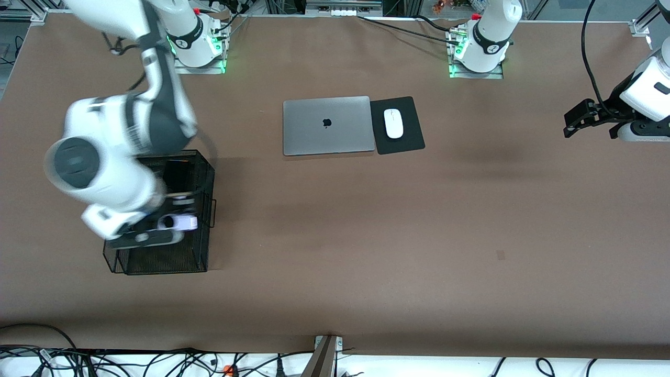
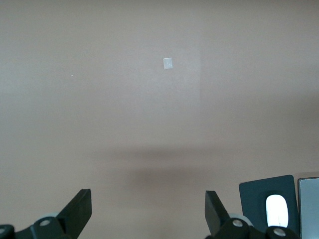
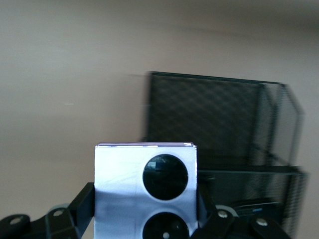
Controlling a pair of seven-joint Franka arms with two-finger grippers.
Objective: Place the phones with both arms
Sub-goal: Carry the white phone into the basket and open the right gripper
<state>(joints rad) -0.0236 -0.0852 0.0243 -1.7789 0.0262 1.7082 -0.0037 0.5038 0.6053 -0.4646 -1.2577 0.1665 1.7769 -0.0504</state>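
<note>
Seemingly glossy lilac phone (image 3: 144, 191) (square)

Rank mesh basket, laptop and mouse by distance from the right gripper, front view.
From the right gripper, which holds the lilac-white phone:
1. Mesh basket, directly under the gripper, at the right arm's end of the table.
2. Laptop, mid-table, closed.
3. Mouse, on the black pad beside the laptop, toward the left arm's end.

high front camera faces both bases; wrist cameras look close past fingers.
</note>
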